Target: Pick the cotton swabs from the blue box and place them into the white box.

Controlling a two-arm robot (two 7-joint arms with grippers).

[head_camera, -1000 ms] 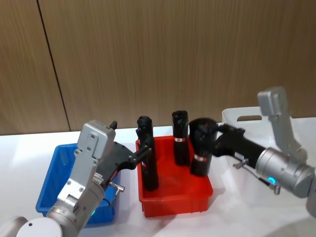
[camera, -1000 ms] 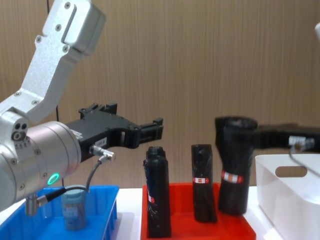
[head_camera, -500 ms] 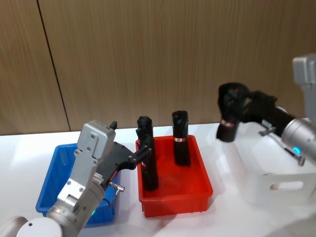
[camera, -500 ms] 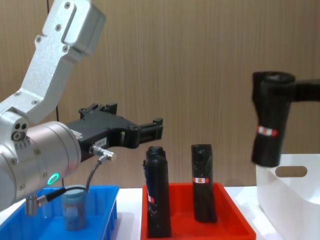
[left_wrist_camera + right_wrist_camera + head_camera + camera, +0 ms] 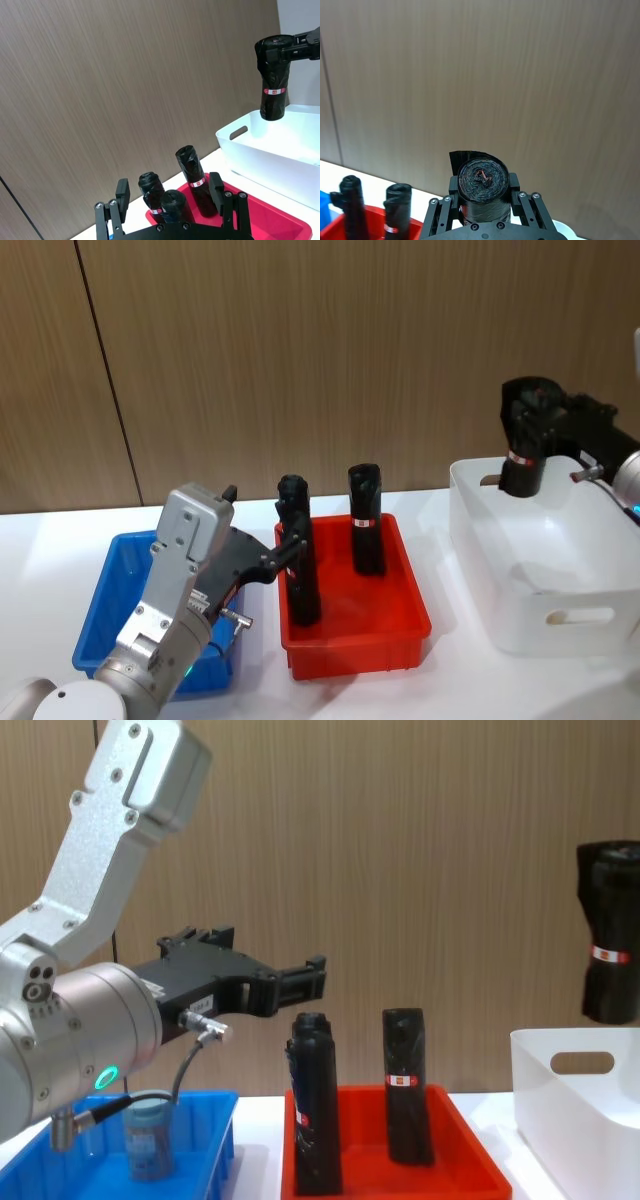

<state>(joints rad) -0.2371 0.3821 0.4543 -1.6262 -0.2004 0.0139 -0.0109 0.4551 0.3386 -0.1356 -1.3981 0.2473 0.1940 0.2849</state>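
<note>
while your left gripper (image 5: 300,982) hovers with fingers spread over the gap between bins, one cotton swabs tub (image 5: 148,1132) stands in the blue box (image 5: 112,592). two black rolls (image 5: 300,562) stand in the red tray (image 5: 405,585). your right gripper (image 5: 484,207) clamps a third black roll (image 5: 525,445) above the white box (image 5: 560,585).
</note>
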